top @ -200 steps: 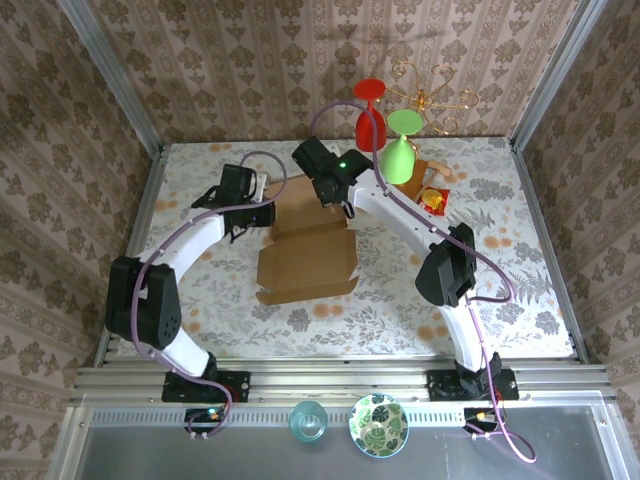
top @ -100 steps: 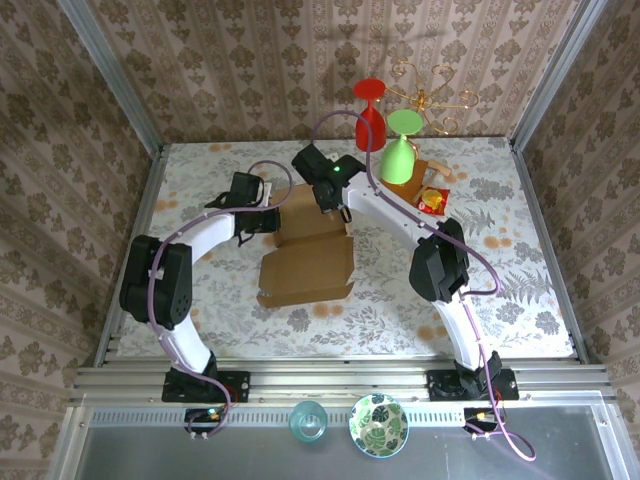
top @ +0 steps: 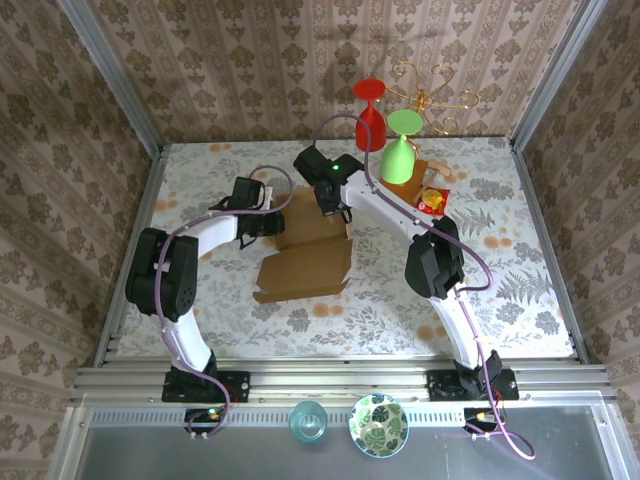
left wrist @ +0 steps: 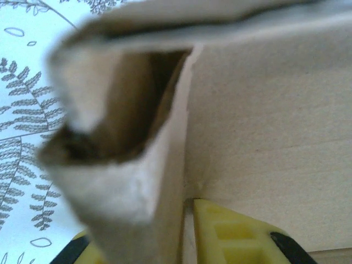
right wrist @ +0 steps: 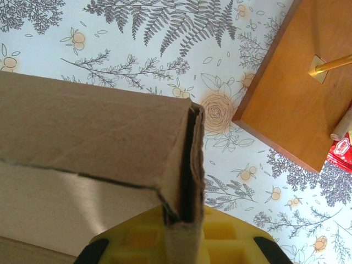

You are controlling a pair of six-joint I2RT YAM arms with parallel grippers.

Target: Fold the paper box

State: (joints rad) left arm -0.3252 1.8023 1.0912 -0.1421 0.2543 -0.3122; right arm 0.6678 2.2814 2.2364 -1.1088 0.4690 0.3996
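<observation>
Paper box (top: 305, 262) held on table (top: 500, 280).
Right fingers (right wrist: 231, 239) are clenched on its right side wall; a flap is flanked by left fingers (left wrist: 231, 236), grip unclear.

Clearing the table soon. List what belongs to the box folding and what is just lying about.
Job: paper box; right gripper, clamped on its wall; left gripper, at its flap.
Lying about: wooden stand, red glass, green glass, snack packet, bowl, tumbler.
</observation>
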